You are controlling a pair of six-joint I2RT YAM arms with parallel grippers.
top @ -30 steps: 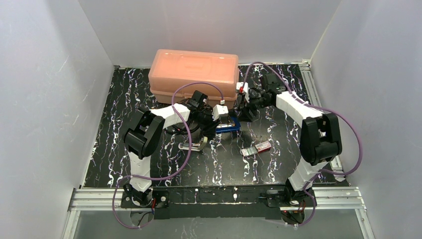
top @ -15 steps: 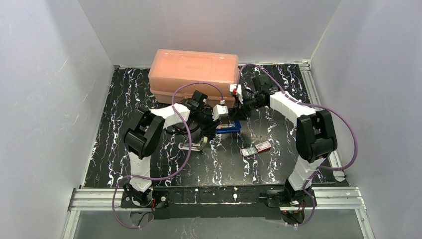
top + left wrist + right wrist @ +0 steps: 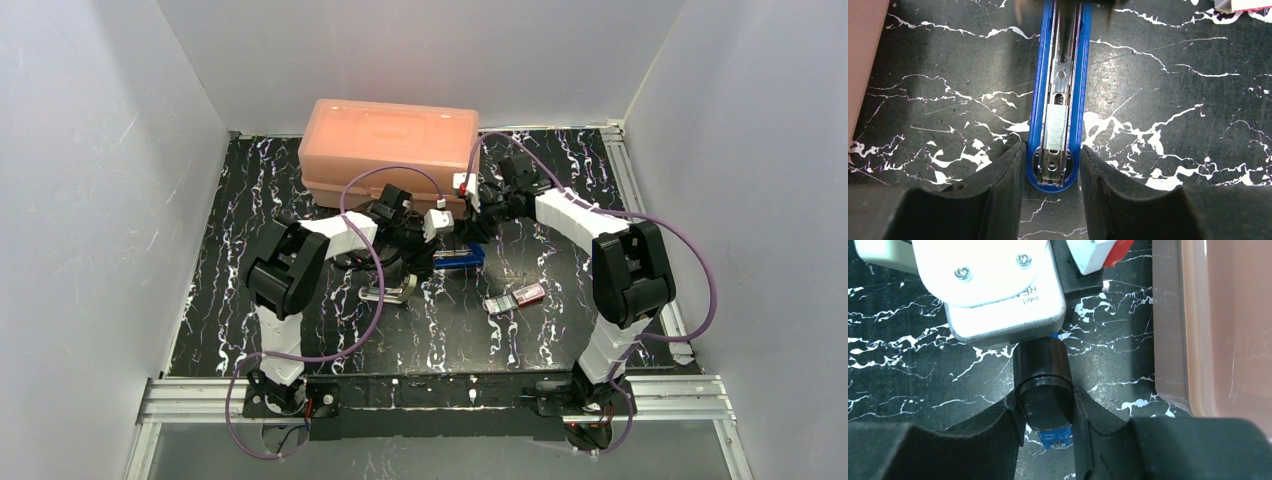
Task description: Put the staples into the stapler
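the staples box [image 3: 515,298] lies on the tabletop [image 3: 300,330], near the blue stapler [image 3: 1038,100]. the left hand [image 3: 1052,167] is nearly closed, squeezing the stapler's end. the right hand [image 3: 1045,412] pinches its black top [image 3: 1040,370].

From above, the arms [image 3: 440,222] cover most of the blue stapler [image 3: 462,257]. In the left wrist view its far end is blurred and cut by the upper edge, like a white-red thing [image 3: 1243,4] in the corner. The right wrist view shows the stapler's black top in the right hand, with blue bits below it.
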